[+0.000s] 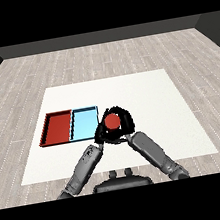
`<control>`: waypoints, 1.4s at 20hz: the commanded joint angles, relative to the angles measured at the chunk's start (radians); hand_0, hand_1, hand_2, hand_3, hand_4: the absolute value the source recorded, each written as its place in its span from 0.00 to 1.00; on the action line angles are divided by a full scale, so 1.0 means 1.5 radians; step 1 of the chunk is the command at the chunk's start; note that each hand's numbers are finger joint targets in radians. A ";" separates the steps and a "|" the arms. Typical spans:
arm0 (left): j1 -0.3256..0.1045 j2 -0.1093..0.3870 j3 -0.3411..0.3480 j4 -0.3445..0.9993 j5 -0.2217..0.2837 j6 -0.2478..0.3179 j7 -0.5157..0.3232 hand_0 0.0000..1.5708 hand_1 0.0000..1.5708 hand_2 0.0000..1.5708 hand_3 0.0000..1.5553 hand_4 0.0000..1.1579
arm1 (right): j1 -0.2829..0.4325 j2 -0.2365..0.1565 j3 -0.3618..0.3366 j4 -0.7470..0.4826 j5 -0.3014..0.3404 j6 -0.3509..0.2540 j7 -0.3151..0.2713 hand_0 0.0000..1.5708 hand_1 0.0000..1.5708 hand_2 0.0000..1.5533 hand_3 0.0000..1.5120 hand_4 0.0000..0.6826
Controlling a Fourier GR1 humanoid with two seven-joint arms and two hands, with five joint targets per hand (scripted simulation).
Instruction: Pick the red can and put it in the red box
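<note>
The red can (113, 121) stood upright, its round top facing me, plain red; my right hand (125, 122) fingers curled round it, my left hand (100, 135) fingers unclear.

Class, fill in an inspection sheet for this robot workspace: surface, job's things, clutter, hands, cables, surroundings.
Surface: white table, square top.
Job's things: red can upright, right of both trays, not in either; red tray leftmost, holding nothing; blue tray beside it, between red tray and can.
Clutter: nothing seen.
Hands: right hand curled round the can; left hand close against the can's left side, its grip cannot be told.
Cables: nothing seen.
Surroundings: grey plank floor, dark wall behind.
</note>
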 commanded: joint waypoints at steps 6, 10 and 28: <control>-0.044 -0.002 0.030 0.061 0.015 0.087 -0.020 0.00 0.00 0.00 0.00 0.71 | -0.036 0.002 0.008 0.023 0.001 -0.023 0.016 0.98 0.98 0.95 0.93 0.95; -0.072 -0.002 0.002 0.071 0.085 0.154 -0.007 1.00 1.00 1.00 0.96 0.97 | -0.036 0.002 0.018 0.066 -0.033 -0.011 -0.038 0.96 0.96 0.94 0.92 0.95; -0.042 -0.002 -0.006 0.054 0.097 0.185 -0.139 1.00 1.00 1.00 0.97 0.99 | -0.015 -0.003 0.036 0.006 0.026 -0.039 0.079 0.00 0.00 0.00 0.00 0.00</control>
